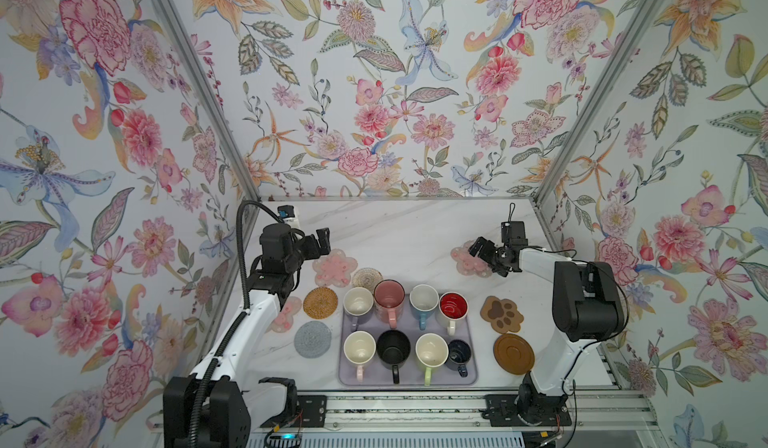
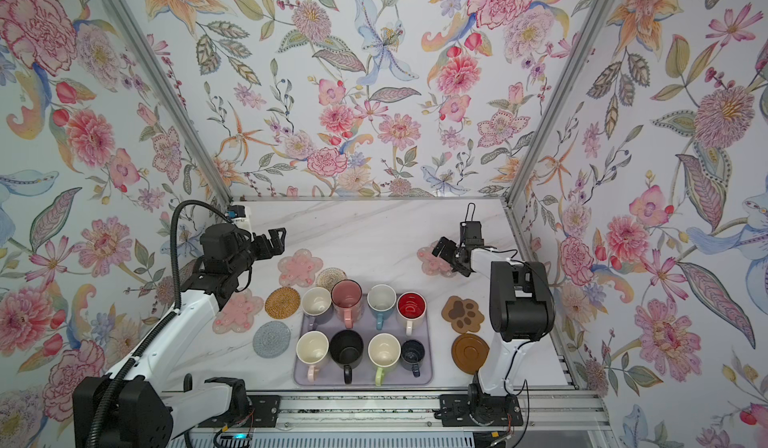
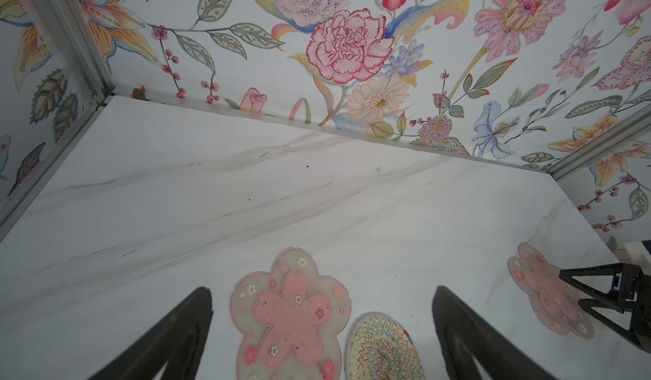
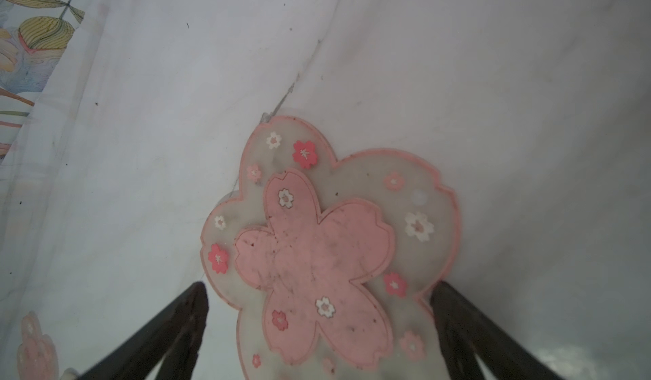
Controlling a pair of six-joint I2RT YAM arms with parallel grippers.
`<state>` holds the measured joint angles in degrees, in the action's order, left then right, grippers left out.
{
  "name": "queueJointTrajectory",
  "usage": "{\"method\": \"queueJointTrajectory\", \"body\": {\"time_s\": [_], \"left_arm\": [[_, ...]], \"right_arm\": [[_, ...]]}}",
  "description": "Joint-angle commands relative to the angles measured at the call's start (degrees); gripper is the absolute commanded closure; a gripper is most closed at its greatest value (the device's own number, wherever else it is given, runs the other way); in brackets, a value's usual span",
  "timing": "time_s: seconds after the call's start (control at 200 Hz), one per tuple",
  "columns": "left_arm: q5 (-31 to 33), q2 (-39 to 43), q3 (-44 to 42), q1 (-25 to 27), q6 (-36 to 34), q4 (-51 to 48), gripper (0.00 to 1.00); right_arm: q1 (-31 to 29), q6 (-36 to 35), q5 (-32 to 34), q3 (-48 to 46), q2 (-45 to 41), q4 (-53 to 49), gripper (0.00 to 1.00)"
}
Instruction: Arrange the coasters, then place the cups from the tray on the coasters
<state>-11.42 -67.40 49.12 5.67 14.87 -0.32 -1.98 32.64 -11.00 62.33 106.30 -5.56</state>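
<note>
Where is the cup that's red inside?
Find the lavender tray at the near side of the table. In its far row of four cups, look at the right end, beside the blue cup. That white cup is the only one red inside.

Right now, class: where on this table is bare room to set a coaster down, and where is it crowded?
Bare: the table from the back wall to the two far flower coasters, and between them. Crowded: the tray, full of mugs, and the rattan coaster and grey coaster packed at its left.
</note>
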Motion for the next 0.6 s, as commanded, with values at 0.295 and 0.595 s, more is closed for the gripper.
{"method": "queueJointTrajectory", "body": {"time_s": [0.295,0.595], "left_arm": [[-2.4,0.9,-0.3,1.3,-0.2,2.4,0.01],[-5.5,0.8,3.8,2.6,1.5,4.0,0.01]], "right_arm": [[-1.2,2.8,-0.1,-3.6,-2.4,-0.9,0.01],[-3.3,5.7,1.6,-7.3,-4.7,0.8,0.01]]}}
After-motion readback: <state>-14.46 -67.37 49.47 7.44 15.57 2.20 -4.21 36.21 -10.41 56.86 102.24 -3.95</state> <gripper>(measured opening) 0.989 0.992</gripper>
